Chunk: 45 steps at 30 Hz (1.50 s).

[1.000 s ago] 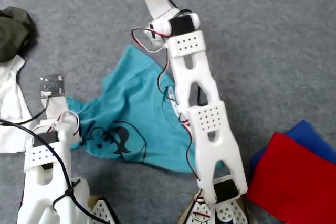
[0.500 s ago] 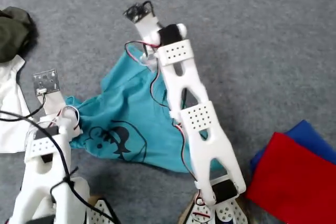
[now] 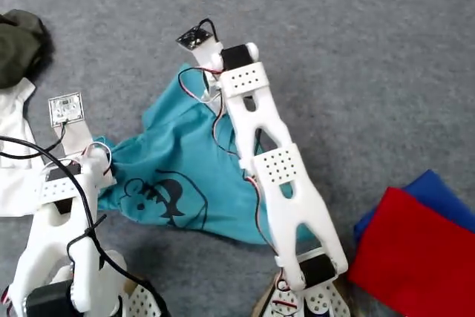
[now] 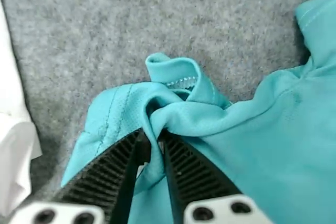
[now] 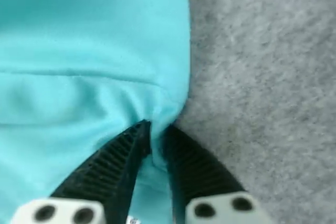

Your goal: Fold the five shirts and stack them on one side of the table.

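Observation:
A teal shirt with a dark print lies crumpled at the middle of the grey table. In the left wrist view my left gripper is shut on a bunched fold of the teal shirt at its left corner. In the right wrist view my right gripper is shut on the teal shirt's edge. From above, the right arm stretches across the shirt to its far corner. The left arm stands at the shirt's near-left corner.
A folded red shirt lies on a blue shirt at the near right. A white shirt and a dark green one lie loose at the left edge. The white shirt is close beside the left gripper.
The right arm has swung back from the table's far edge, down onto the teal shirt's far corner. The left arm has shifted slightly.

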{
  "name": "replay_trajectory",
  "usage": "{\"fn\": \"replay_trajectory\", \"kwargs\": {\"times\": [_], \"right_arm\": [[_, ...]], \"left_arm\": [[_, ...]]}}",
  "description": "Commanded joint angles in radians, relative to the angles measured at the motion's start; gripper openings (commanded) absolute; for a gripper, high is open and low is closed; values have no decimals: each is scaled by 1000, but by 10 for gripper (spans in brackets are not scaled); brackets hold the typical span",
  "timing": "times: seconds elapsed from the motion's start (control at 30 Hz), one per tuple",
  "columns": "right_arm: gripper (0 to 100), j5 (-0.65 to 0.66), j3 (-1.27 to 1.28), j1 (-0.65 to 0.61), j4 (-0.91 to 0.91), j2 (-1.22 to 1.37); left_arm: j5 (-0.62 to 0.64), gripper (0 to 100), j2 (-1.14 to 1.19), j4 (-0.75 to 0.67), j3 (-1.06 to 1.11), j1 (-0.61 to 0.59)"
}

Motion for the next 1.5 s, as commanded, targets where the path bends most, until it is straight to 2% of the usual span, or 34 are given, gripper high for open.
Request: {"fn": "replay_trajectory", "kwargs": {"times": [0.0, 0.13, 0.37, 0.53, 0.77, 0.93, 1.07, 1.23, 1.47], "right_arm": [[5, 8, 27, 50, 25, -8], [5, 12, 269, 99, 25, -110], [5, 133, 811, 137, 23, -446], [27, 173, 1012, 133, 9, -576], [274, 176, 909, 143, 20, -631], [281, 172, 748, 113, 21, -693], [281, 149, 634, 42, 18, -673], [281, 107, 443, -35, -20, -533], [281, 94, 191, -61, -150, -280]], "left_arm": [[8, 20, -1, 8, -44, 0], [6, 20, -1, 8, -44, 0], [6, 20, -1, 8, -46, 0], [6, 20, -1, 8, -46, 0], [6, 20, -1, 8, -46, 0], [6, 20, -1, 8, -46, 0], [6, 20, -1, 9, -46, 0], [6, 20, -1, 9, -46, 0], [6, 20, -1, 9, -46, 0]]}}
